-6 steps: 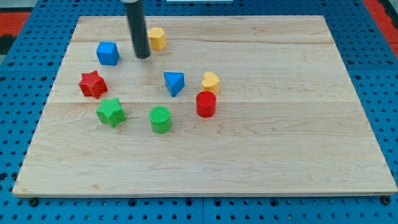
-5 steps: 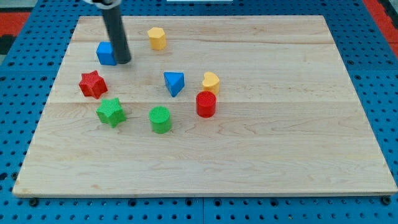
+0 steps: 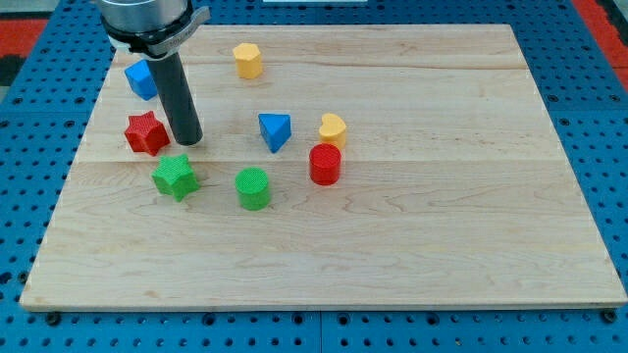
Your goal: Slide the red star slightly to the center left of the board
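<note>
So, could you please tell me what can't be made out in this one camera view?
- Blue cube: its right part is hidden behind the rod.
- My tip: it stands just right of the red star; whether it touches the star cannot be told.
- Arm: everything above the rod's collar is cut off by the view's top.
- Board: its bottom corners run close to the frame's edge.

Eight blocks sit on one wooden board point(image 3: 412, 245): two red, a star point(image 3: 145, 132) and a cylinder point(image 3: 325, 164); two green, a star point(image 3: 175, 176) and a cylinder point(image 3: 253, 187); two blue, a cube point(image 3: 140, 78) and a triangle point(image 3: 276, 130); two yellow, a hexagon point(image 3: 247, 60) and a heart point(image 3: 333, 128). That makes eight.
</note>
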Tool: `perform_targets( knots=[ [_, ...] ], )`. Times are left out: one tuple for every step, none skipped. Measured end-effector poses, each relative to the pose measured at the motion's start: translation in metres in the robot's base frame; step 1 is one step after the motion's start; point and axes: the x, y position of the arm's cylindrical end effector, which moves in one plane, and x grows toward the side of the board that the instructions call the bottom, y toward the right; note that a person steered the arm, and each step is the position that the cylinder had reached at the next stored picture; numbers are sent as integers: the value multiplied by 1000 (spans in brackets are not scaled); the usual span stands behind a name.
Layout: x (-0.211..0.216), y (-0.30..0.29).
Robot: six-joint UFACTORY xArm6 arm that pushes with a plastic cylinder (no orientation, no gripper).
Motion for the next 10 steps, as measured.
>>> perform_targets(
  knots=[
    [0, -25],
    [0, -32],
    [-19, -20],
    [-52, 0],
    [-54, 33],
    [-78, 109],
    [-79, 160],
    [-79, 209],
    [-79, 234],
    [-79, 271]
  ],
)
